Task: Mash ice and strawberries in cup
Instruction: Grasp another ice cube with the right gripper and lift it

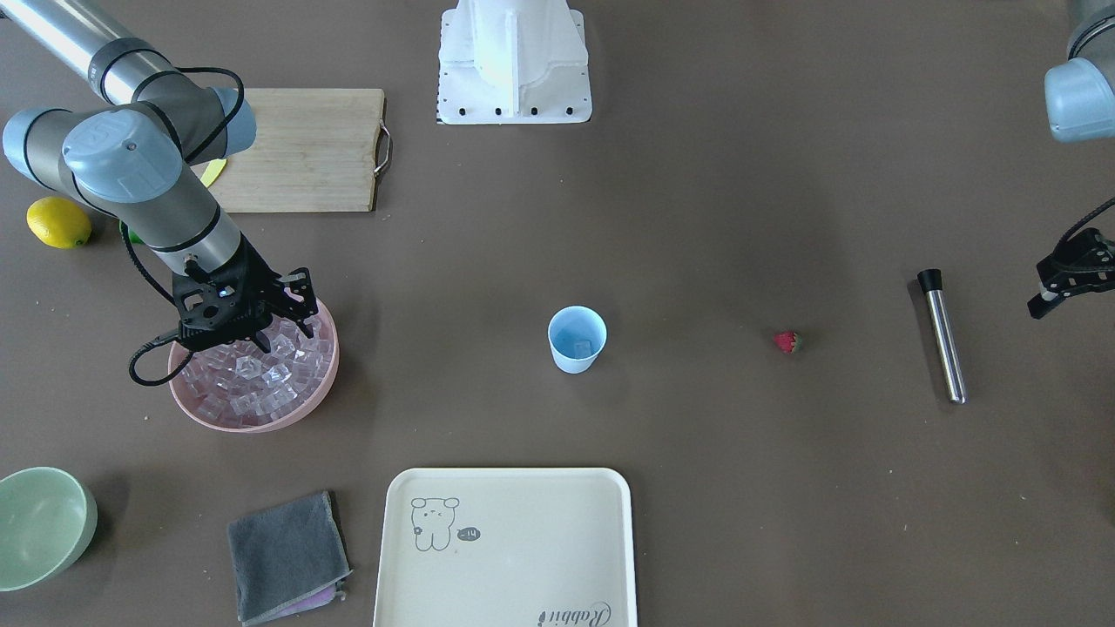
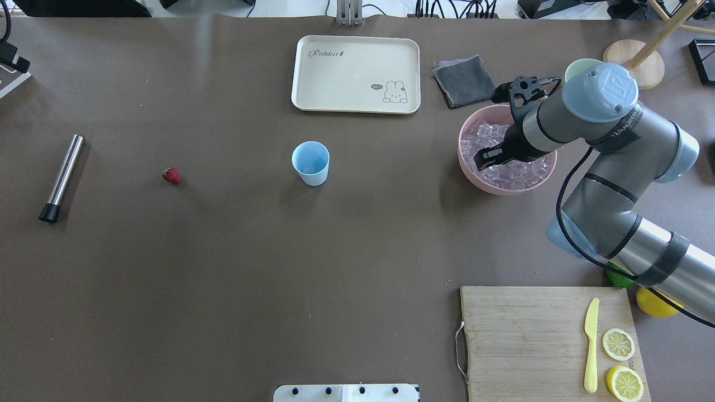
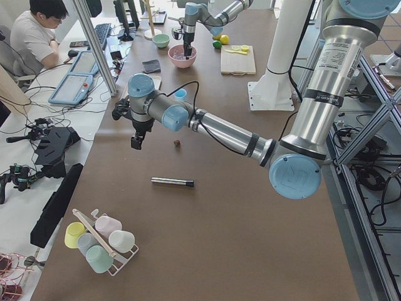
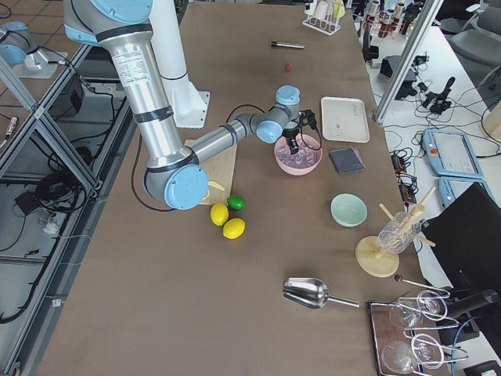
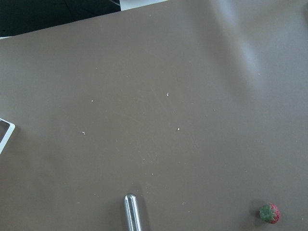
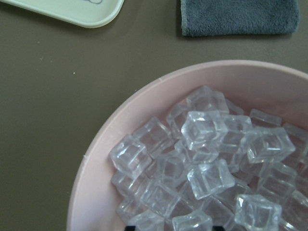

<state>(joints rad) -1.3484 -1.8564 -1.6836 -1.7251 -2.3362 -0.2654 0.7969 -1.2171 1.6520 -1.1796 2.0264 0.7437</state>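
Currently right gripper (image 1: 277, 333), jaws spread, hovers over ice (image 6: 202, 130) in pink bowl (image 6: 96, 192); slick cubes could squirt free when pinched.

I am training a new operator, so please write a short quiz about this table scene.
1. True or false: the strawberry lies inside the cup.
2. The right gripper hangs over: A the tray, B the pink bowl of ice, C the cutting board.
3. How many bowls stand on the table?
Key: 1 false, it lies on the table, apart from the cup. 2 B. 3 two, the pink one and the pale green bowl.
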